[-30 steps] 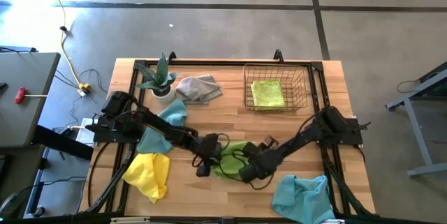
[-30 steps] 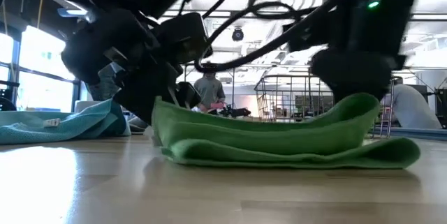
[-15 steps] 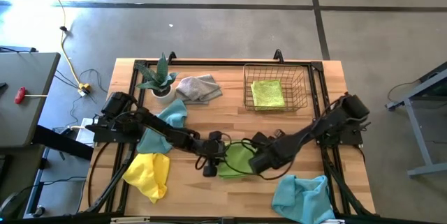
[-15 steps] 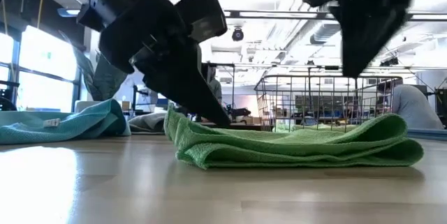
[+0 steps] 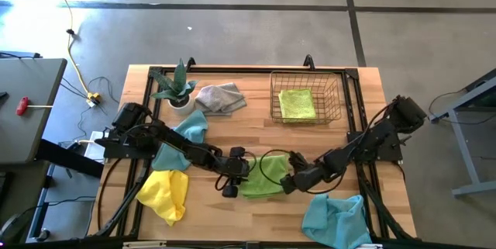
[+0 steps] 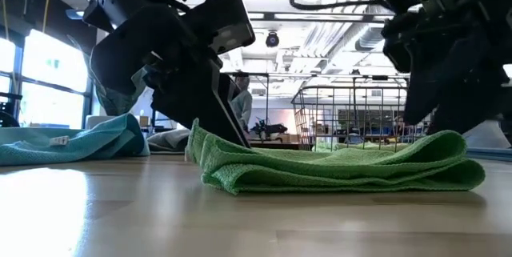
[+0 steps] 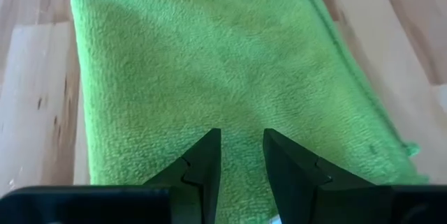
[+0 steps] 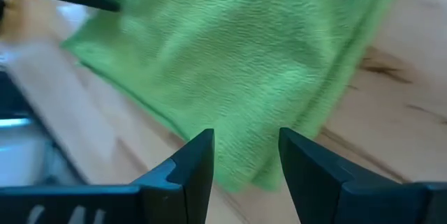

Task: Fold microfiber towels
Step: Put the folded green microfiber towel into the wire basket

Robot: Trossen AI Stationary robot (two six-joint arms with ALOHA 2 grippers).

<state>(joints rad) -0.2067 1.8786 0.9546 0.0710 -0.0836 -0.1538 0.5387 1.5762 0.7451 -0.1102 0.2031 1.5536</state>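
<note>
A lime green towel [image 5: 262, 184] lies folded in several layers on the table's middle near part; it also shows in the low view [image 6: 336, 165]. My left gripper [image 5: 234, 178] stands at the towel's left end, fingers a little apart [image 7: 242, 155]. My right gripper [image 5: 297, 179] is open at the towel's right end, low over it [image 8: 244, 155]. A second green towel [image 5: 297, 103] lies in the wire basket. A yellow towel [image 5: 165, 195], two light blue towels [image 5: 183, 139] [image 5: 335, 218] and a grey towel [image 5: 221, 96] lie on the table. My left gripper comes slanting down from the table's left at the towel's left end [image 6: 200, 141], whose edge stands up against a finger [image 6: 220, 117]. The towel lies flat on the table. My right gripper is just over the towel's right end [image 6: 444, 141]; I cannot tell whether it touches it.
A wire basket [image 5: 335, 94] stands at the far right and a potted plant [image 5: 177, 88] at the far left. One blue towel lies partly under my left arm. The other blue towel lies at the near right edge.
My right gripper has turned and shifted a little, and is low over the towel's right end. The towel's right end, humped up before, has dropped flat, so the towel lies as an even folded stack. My left gripper has shifted slightly right.
</note>
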